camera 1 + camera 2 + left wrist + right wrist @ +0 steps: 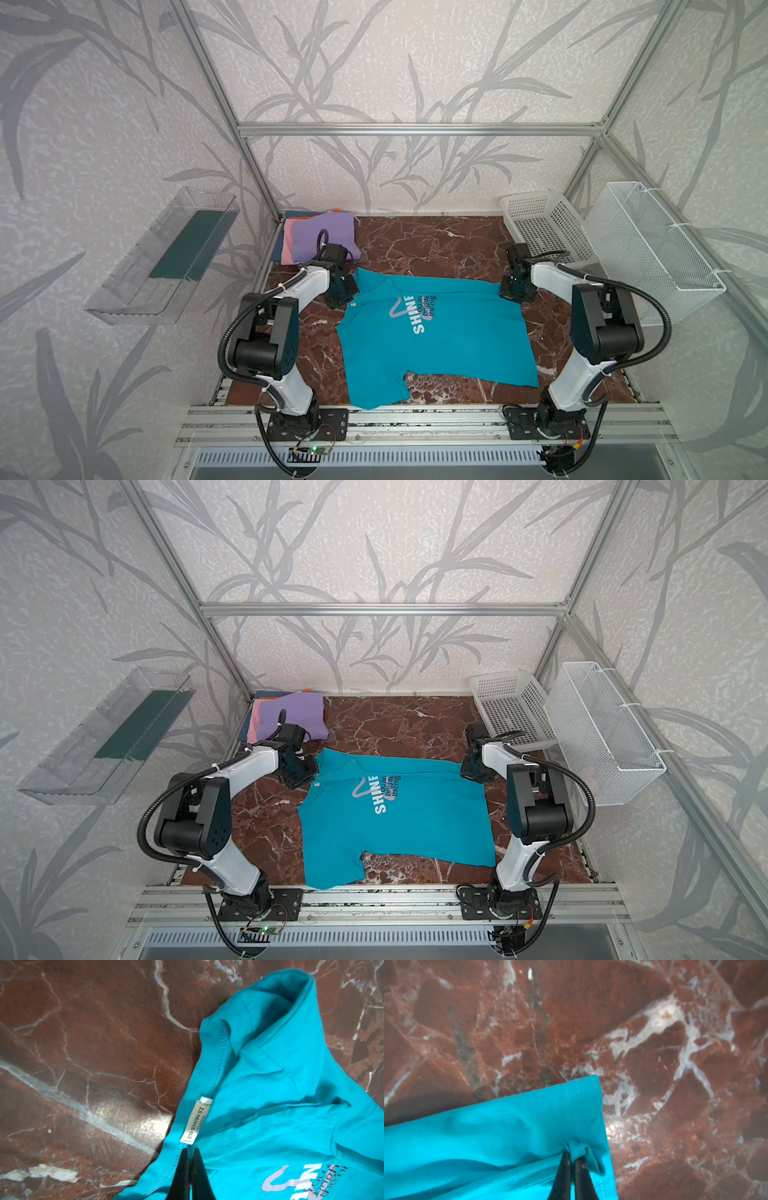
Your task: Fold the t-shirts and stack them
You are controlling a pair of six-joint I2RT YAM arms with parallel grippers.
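Teal tee lies flat on the marble table, mid-scene, print up. Left gripper is clamped on its neckline right by the label, at the tee's far-left corner. Right gripper pinches a bunch of fabric near the hem, at the far-right corner. The far edge runs between them. Folded stack, lilac on top, sits far left, just beyond the left gripper.

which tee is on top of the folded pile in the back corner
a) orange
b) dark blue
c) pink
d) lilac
d: the lilac tee lies uppermost in both top views, and the pink tee shows only as an edge beneath it.
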